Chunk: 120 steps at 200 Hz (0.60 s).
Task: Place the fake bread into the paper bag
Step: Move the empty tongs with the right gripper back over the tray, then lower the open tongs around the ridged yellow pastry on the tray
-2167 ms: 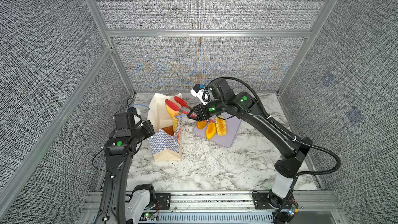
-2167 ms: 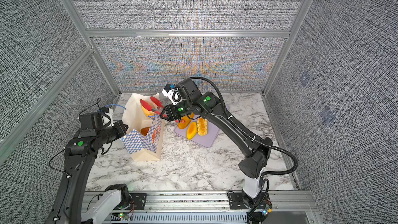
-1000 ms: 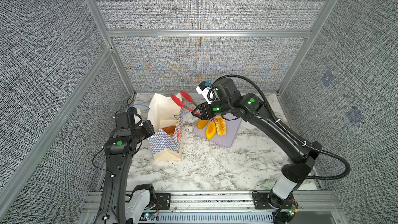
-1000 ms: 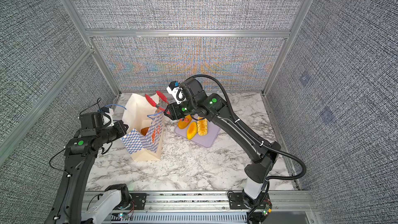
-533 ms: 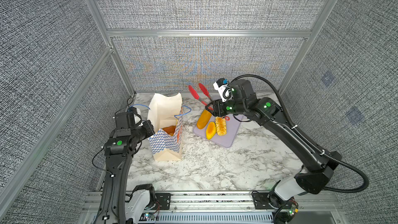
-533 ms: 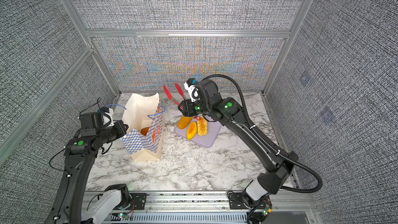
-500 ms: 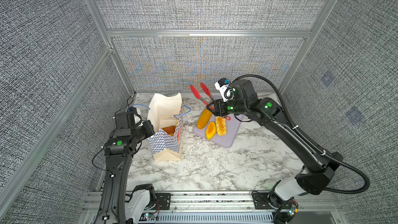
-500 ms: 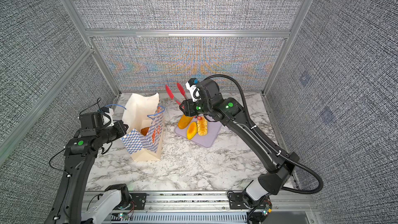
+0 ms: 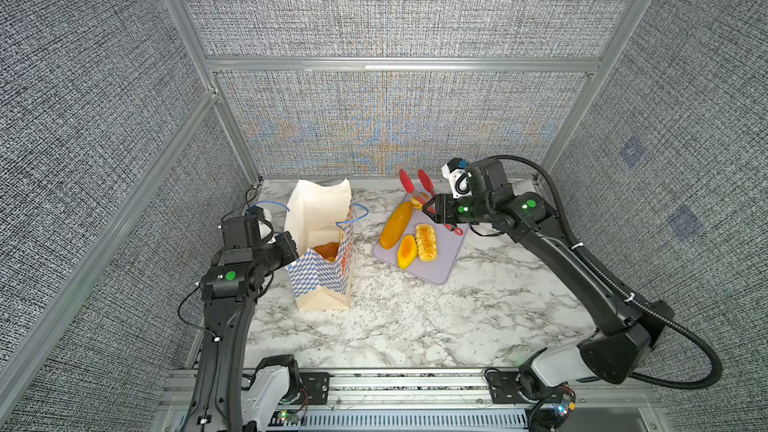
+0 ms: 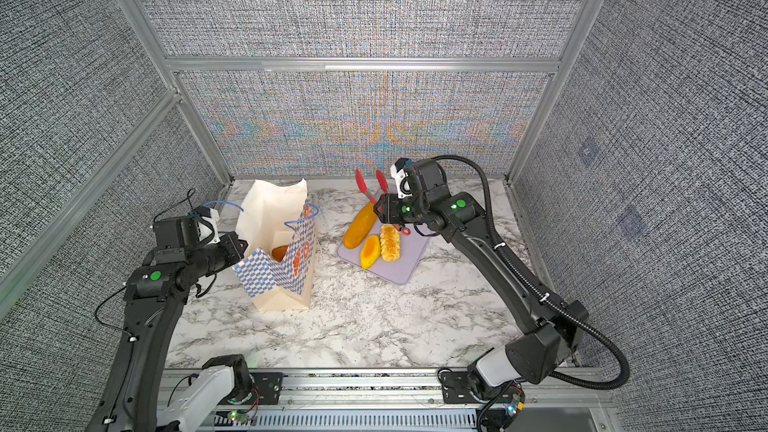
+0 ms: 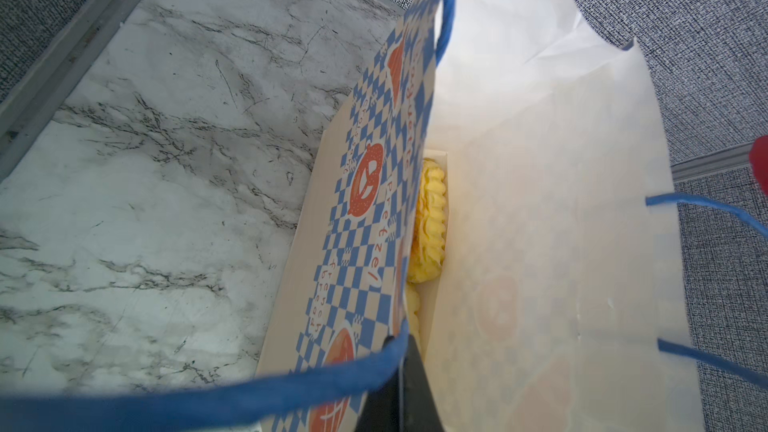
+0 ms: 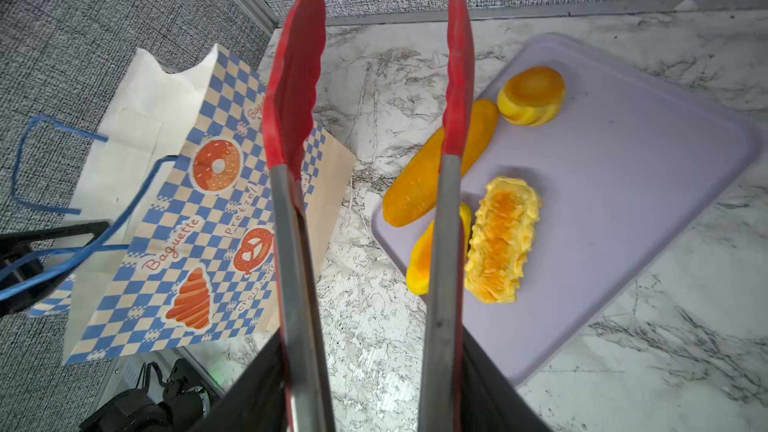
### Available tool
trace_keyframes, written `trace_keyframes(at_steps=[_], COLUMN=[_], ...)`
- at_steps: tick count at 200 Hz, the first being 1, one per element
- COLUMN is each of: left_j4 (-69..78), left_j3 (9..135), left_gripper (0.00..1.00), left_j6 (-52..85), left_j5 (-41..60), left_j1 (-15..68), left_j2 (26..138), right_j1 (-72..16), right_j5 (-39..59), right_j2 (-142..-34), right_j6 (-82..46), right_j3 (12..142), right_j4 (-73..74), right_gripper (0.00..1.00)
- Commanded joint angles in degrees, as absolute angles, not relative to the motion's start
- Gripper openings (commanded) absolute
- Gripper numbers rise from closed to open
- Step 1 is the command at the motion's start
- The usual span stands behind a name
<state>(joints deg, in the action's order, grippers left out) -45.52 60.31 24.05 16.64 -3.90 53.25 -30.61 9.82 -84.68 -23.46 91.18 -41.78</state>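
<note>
Right claw (image 9: 434, 206) first: clamped round the handles of the red tongs (image 9: 415, 184), tips spread apart with nothing between them. Was over the paper bag (image 9: 322, 280) a couple of seconds back with a loaf in the tongs, now hovering above the far end of the lavender tray (image 9: 442, 261). So, by the look of it: dropped that one in, back for another. Can spot an orange-brown piece (image 9: 326, 249) down inside the bag in both top views, plus a pale ridged one (image 11: 430, 222) on the bag floor via the left wrist view.

Left claw (image 9: 291, 244): pinched tight on the bag's rim, same spot as before, keeping the mouth open and the bag upright on the desk (image 9: 415, 326).

Still four of the fake bread left on the tray:
- long smooth loaf (image 9: 395, 224), lying partly off the tray's edge
- small pointed oval (image 9: 406, 245)
- frilly ridged loaf (image 9: 427, 242), just beside the oval
- little round roll (image 9: 417, 200), at the far end

Materials-wise:
- glossy, hard-looking plastic on the bread, probably slippery between those red tips
- thin creased paper on the bag, floppy at the rim
- flat matte tray
- marble-print desk
</note>
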Motion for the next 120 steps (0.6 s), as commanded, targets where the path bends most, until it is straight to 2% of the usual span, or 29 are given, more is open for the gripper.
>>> trace_keyframes(at_steps=[1, 120], left_j4=[-44.87, -44.83], left_j3=[60.64, 60.18], left_gripper=[0.04, 0.03], left_j6=[23.94, 23.98], left_j5=[16.81, 16.87], left_j1=[-3.99, -4.0], left_j2=[53.04, 52.73], right_j1=[-29.93, -28.48], right_j5=[10.81, 10.15], right_j2=[-84.07, -84.96], right_j6=[-24.17, -24.59], right_j3=[89.27, 78.77], right_j4=[-41.23, -42.0], right_gripper=[0.58, 0.58])
